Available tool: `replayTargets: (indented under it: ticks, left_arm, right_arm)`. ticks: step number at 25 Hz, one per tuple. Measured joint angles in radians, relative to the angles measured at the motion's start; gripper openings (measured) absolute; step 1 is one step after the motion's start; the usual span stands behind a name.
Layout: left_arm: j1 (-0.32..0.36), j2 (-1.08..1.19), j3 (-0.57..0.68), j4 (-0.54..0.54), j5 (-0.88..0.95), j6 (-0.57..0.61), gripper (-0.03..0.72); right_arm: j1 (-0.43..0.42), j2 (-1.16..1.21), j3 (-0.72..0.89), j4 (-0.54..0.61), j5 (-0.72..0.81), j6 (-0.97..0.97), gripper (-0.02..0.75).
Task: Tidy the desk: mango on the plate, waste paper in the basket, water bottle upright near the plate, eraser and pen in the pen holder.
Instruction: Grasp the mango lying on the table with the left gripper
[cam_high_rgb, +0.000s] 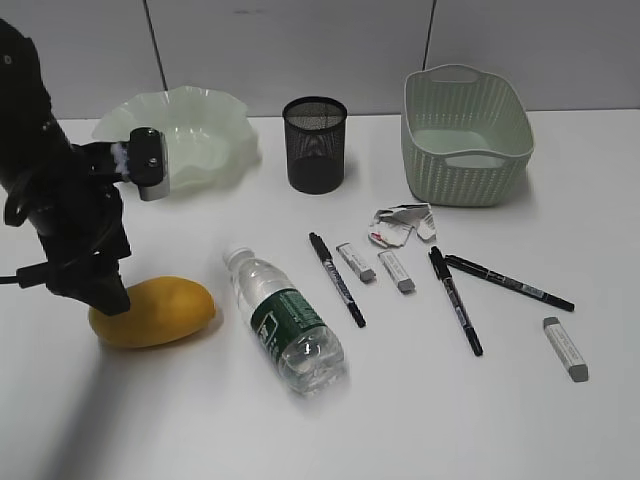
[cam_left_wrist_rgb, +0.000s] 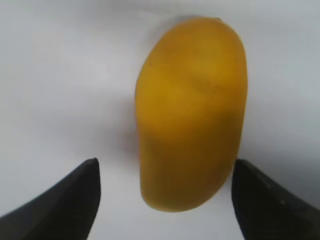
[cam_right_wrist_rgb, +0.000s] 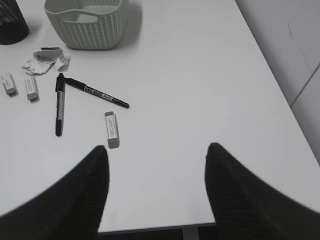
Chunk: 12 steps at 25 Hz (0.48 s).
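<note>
Over the mango (cam_left_wrist_rgb: 192, 112), lying on the desk (cam_high_rgb: 420, 420) well short of the plate (cam_high_rgb: 195, 130): left gripper (cam_left_wrist_rgb: 165, 197) spread wide, straddling for a grasp. Right gripper (cam_right_wrist_rgb: 157, 185) parked open, empty, awaiting its turn.

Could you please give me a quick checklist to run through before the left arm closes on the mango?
1. Left gripper jaws open: ok, both stand apart on either side of the mango.
2. Mango centred between the jaws: not yet, it sits nearer the right jaw in the left wrist view.
3. Jaws low enough to grip: cannot tell; in the exterior view the arm hides how far down they reach.
4. Plate free to receive it: ok, nothing visible inside.
5. Water bottle clear of the lift: ok, it lies on its side apart from the mango.
6. Right gripper out of the way: ok, open over bare desk.
</note>
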Motion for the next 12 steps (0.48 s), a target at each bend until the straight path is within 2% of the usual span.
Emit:
replayTargets:
  ticks: [12]
  left_arm:
    - [-0.003, 0.103, -0.001, -0.035, -0.008, 0.018, 0.624]
  right_arm:
    - [0.0, 0.0, 0.0, 0.0, -0.001, -0.001, 0.489]
